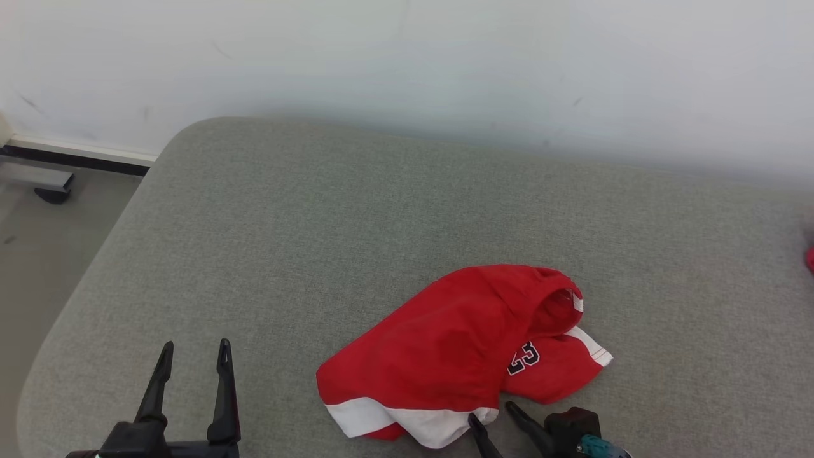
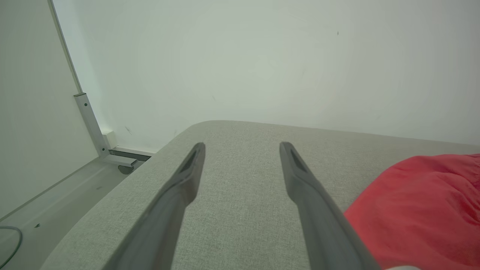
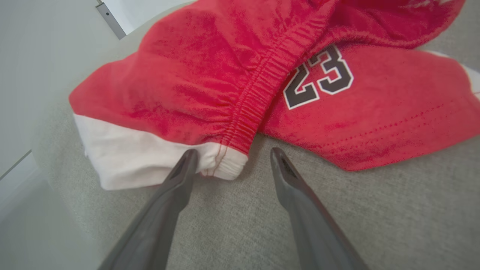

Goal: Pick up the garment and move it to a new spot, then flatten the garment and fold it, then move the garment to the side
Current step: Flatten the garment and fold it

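The garment (image 1: pixel 458 346) is a pair of red shorts with white trim and a dark "23", lying crumpled on the grey cushioned surface (image 1: pixel 356 229) near its front edge. My right gripper (image 1: pixel 493 413) stands open at the garment's near edge, its left finger touching the white trim. In the right wrist view the white corner of the garment (image 3: pixel 225 167) lies just ahead of the open right gripper (image 3: pixel 232 155). My left gripper (image 1: pixel 194 353) is open over bare cushion, well left of the shorts. In the left wrist view the garment (image 2: pixel 420 210) lies to the right of the open left gripper (image 2: pixel 242 148).
The cushion's rounded left edge drops to a pale floor (image 1: pixel 38 254). A white wall (image 1: pixel 445 63) runs behind it. A metal frame foot with a caster (image 1: pixel 51 187) stands on the floor at far left. Something red (image 1: pixel 810 259) peeks in at the right edge.
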Motion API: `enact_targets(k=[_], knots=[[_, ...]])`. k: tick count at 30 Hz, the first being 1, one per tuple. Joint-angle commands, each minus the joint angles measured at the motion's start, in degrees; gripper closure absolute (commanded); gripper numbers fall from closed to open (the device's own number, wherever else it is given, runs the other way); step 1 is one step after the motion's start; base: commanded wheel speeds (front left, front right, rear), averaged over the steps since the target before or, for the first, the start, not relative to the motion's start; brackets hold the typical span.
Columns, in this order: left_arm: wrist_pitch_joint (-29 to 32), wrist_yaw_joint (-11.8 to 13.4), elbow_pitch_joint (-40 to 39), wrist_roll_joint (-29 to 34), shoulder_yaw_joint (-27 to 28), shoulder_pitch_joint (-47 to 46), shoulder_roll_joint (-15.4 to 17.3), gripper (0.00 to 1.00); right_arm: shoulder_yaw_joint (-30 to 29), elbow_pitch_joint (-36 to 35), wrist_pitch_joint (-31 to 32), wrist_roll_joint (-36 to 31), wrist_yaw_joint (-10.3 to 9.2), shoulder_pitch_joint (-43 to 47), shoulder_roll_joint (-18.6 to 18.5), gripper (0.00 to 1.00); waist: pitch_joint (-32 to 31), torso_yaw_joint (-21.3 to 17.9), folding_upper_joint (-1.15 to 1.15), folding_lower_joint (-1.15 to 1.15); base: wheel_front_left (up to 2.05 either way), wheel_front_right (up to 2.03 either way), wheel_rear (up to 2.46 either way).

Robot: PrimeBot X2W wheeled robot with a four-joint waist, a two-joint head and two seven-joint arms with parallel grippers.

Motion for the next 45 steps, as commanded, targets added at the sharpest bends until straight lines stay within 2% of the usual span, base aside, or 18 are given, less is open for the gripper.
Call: enact_targets(k=[1, 4, 5, 6, 7, 12, 16, 19, 26, 31, 36, 40, 41, 42, 45], knots=[[-0.18, -0.21, 0.23, 0.19, 0.25, -0.59, -0.33, 0.0, 0.7, 1.08, -0.46, 0.8, -0.13, -0.78, -0.04, 0.0, 0.16, 0.46, 0.0, 0.0, 0.0, 0.0, 0.0], [-0.18, -0.49, 0.59, 0.61, 0.47, -0.82, -0.68, 0.0, 2.47, 4.07, -0.92, 3.08, -0.13, -1.84, -0.05, 0.0, 0.05, 0.88, 0.0, 0.0, 0.0, 0.0, 0.0], [-0.18, -0.72, 0.74, 0.68, 0.52, -0.87, -0.73, 0.0, 3.02, 4.89, -1.22, 3.99, -0.13, -2.31, -0.05, 0.04, -0.01, 1.04, 0.0, 0.0, 0.0, 0.0, 0.0], [-0.18, -0.91, 0.88, 0.81, 0.61, -1.02, -0.79, 0.0, 3.53, 5.68, -1.51, 4.9, -0.13, -2.82, -0.05, 0.64, -0.05, 1.19, 0.0, 0.0, 0.0, 0.0, 0.0], [-0.18, -0.91, 1.01, 0.93, 0.67, -1.14, -0.86, 0.0, 4.12, 6.5, -1.83, 5.81, -0.13, -3.2, -0.05, 1.0, -0.16, 1.34, 0.0, 0.0, 0.0, 0.0, 0.0], [-0.18, -1.57, 1.65, 1.49, 1.29, -1.01, -1.0, 0.0, 5.07, 9.38, -3.32, 9.08, -0.13, -5.71, -0.07, 1.0, -0.84, 1.29, 0.0, 0.0, 0.0, 0.0, 0.0], [-0.18, -1.89, 1.93, 1.65, 2.01, 0.44, -1.06, 0.0, 2.38, 10.77, -3.88, 7.61, -0.13, -7.32, -0.14, 1.0, -1.65, -0.1, 0.0, 0.0, 0.0, 0.0, 0.0], [-0.18, -2.2, 2.16, 1.85, 2.17, 1.11, -1.31, 0.0, -2.75, 6.92, -3.93, 5.01, -0.13, -6.96, -1.99, 1.0, -2.15, -1.71, 0.0, 0.0, 0.0, 0.0, 0.0], [-0.18, -2.73, 2.63, 1.93, 1.84, 1.68, -2.33, 0.0, -16.15, -6.93, -3.91, -1.4, -0.13, -0.58, -6.78, 1.0, -2.4, -6.04, 0.0, 0.0, 0.0, 0.0, 0.0], [-0.18, -3.08, 2.96, 2.24, 1.29, 1.36, -2.91, 0.0, -24.32, -14.0, -2.83, -4.45, -0.13, 4.23, -9.14, 1.0, -1.69, -8.41, 0.0, 0.0, 0.0, 0.0, 0.0], [-0.18, -3.35, 3.41, 2.43, 0.85, 0.41, -3.42, 0.0, -30.73, -18.63, 0.65, -6.23, -0.13, 9.08, -9.09, 1.0, -1.0, -9.25, 0.0, 0.0, 0.0, 0.0, 0.0], [-0.18, -3.72, 3.72, 2.43, 0.89, 0.17, -3.61, 0.0, -32.3, -19.68, 3.23, -6.97, -0.13, 11.18, -7.81, 0.99, -0.75, -9.44, 0.0, 0.0, 0.0, 0.0, 0.0], [-0.18, -3.82, 3.81, 2.46, 0.93, 0.14, -3.66, 0.0, -32.57, -19.65, 4.23, -7.65, -0.13, 11.67, -7.59, 0.45, -0.69, -9.49, 0.0, 0.0, 0.0, 0.0, 0.0], [-0.18, -3.92, 3.89, 2.52, 0.94, 0.11, -3.72, 0.0, -32.87, -20.13, 4.55, -7.98, -0.13, 11.68, -7.23, 0.0, -0.69, -9.52, 0.0, 0.0, 0.0, 0.0, 0.0], [-0.18, -3.92, 4.12, 2.68, 1.2, 0.3, -3.79, 0.0, -33.84, -21.65, 4.6, -9.49, -0.13, 11.6, -6.26, 0.0, -0.97, -9.65, 0.0, 0.0, 0.0, 0.0, 0.0]])
